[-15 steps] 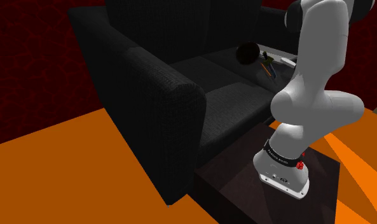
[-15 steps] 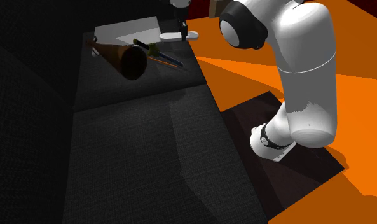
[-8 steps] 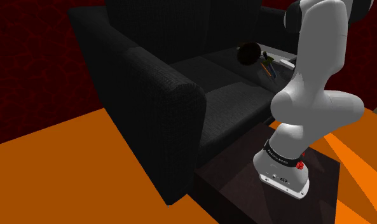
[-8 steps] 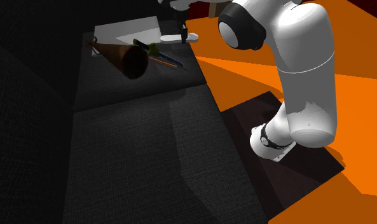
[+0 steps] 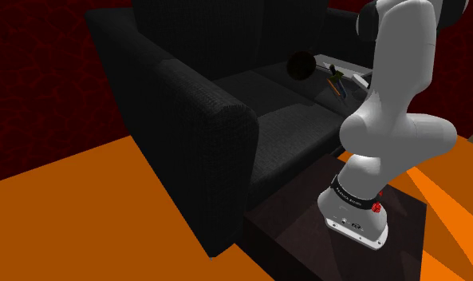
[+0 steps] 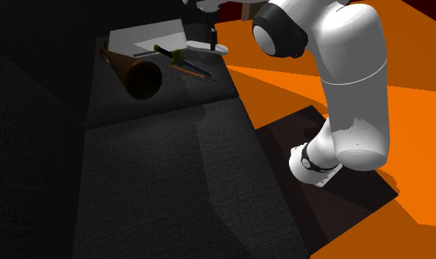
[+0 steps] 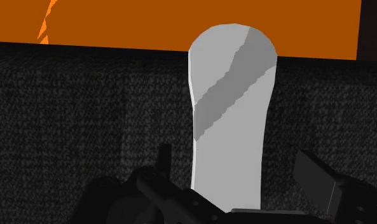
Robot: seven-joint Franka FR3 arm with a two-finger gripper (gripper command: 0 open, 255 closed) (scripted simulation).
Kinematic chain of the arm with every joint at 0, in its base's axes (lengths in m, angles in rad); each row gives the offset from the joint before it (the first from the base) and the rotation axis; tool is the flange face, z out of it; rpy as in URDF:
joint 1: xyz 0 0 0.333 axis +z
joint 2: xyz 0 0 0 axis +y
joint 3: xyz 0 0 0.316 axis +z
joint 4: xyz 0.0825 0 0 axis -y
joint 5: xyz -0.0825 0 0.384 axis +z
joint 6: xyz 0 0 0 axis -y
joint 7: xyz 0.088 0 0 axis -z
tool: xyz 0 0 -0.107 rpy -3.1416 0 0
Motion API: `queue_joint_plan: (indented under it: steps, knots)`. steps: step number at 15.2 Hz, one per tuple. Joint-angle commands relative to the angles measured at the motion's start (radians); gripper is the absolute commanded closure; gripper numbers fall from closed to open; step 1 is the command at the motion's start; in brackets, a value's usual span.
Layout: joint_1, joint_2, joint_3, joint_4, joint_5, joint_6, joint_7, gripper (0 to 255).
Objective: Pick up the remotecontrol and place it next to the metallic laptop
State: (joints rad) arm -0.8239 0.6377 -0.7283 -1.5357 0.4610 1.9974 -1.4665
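Remote control (image 7: 230,108), a smooth pale-grey slab with a rounded end and a darker diagonal band, lies on the coarse black woven sofa cushion (image 7: 72,114), near the flat grey laptop (image 6: 146,37). The gripper (image 7: 232,154) straddles it, its black fingers spread apart and clear of both its sides.
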Motion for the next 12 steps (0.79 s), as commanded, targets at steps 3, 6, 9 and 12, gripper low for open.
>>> queue_joint_plan:
  steps: [3,6,9,12]
  knots:
    - [0.003,-0.036,-0.020,0.049,-0.028,-0.077,0.018,0]
    - [0.003,-0.044,-0.024,0.065,-0.035,-0.099,0.023,0]
    - [0.003,-0.043,-0.024,0.065,-0.035,-0.099,0.023,0]
    - [0.003,-0.043,-0.024,0.065,-0.035,-0.099,0.023,0]
